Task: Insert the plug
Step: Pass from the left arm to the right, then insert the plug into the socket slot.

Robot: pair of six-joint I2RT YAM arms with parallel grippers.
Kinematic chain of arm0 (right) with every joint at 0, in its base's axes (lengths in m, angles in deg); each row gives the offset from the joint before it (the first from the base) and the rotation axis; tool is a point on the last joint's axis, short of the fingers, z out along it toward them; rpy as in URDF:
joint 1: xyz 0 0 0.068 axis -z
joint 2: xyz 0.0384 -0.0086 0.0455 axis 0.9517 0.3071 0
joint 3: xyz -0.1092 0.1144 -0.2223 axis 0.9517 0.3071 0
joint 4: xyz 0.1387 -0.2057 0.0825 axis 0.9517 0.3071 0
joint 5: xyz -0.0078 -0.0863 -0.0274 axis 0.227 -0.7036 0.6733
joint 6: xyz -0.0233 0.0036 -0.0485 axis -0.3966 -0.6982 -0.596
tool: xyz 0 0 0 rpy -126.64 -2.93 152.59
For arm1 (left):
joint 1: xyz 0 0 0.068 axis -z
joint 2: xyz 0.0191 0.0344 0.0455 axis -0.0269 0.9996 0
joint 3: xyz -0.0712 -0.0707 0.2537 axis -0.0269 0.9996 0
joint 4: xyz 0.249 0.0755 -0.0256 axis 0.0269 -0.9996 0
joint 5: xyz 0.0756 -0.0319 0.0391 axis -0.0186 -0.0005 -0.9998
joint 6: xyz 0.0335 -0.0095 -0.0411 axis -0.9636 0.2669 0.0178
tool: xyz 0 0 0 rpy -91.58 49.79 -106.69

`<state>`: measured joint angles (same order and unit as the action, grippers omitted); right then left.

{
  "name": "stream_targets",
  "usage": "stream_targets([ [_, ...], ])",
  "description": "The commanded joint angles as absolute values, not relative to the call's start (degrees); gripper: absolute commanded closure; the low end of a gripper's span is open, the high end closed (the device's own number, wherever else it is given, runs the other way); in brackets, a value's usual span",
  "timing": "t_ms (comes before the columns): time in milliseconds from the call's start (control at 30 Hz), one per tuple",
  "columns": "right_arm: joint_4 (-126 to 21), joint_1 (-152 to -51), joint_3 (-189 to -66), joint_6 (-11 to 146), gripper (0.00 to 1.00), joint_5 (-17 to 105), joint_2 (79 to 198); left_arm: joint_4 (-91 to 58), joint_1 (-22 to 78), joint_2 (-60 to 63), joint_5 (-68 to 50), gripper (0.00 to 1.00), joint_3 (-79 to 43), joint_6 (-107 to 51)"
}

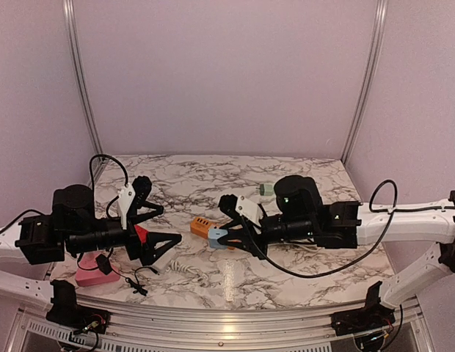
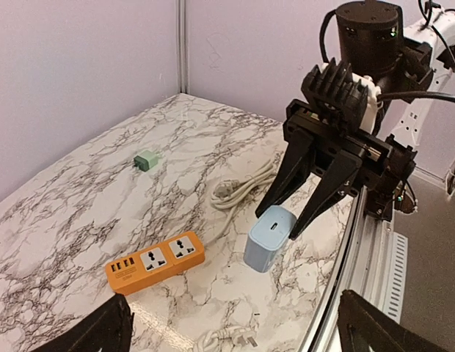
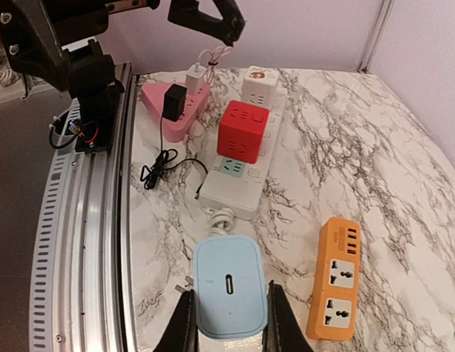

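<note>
The right gripper [image 3: 229, 326] is clamped on a blue plug [image 3: 229, 286], with one finger on each side. The plug is near the middle of the desk's near edge, close to the metal rail [image 3: 88, 242]. Its bottom hangs well above the desk [image 1: 205, 180].

An orange power strip [image 1: 202, 226] lies flat below the plug, on the side away from the rail. Its holes face up and it does not touch the plug.

The left gripper [image 1: 171, 224] has its jaws spread wide and holds nothing. It hangs near the desk's left edge, by a red cube [image 3: 243, 132] that sits on a white power strip [image 3: 238, 183].

A pink block [image 3: 185, 110] lies at the near left corner. A small green block [image 2: 146, 160] stands alone toward the far edge. A white cord [image 2: 238, 189] lies looped on the right side. Bare marble spreads from the orange strip to the far edge.
</note>
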<state>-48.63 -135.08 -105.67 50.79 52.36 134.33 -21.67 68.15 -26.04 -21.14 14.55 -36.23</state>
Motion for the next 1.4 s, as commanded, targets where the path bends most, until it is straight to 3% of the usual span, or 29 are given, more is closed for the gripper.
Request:
stream_targets([
  [0, -63.48, -133.19, -103.71, 53.75, 1.00, 40.24, 135.98, -19.47, 65.66, -29.97, -30.40, 0.01, 16.59, -31.23],
  [200, -70.43, -130.18, -105.72, 58.63, 1.00, 30.15, 144.10, -23.31, 59.86, -31.57, -35.25, 0.01, 18.45, -25.44],
  [433, -78.19, -126.46, -106.33, 59.40, 1.00, 34.36, 150.75, -23.48, 50.98, -34.92, -33.91, 0.01, 23.29, -20.31],
  [867, -85.98, -126.37, -105.45, 58.57, 1.00, 39.73, 158.10, -19.17, 49.99, -38.00, -35.16, 0.01, 30.21, -17.57],
  [1367, -89.05, -126.42, -104.97, 59.04, 1.00, 41.12, 162.63, -3.50, 50.03, -44.47, -34.79, 0.01, 45.88, -21.34],
])
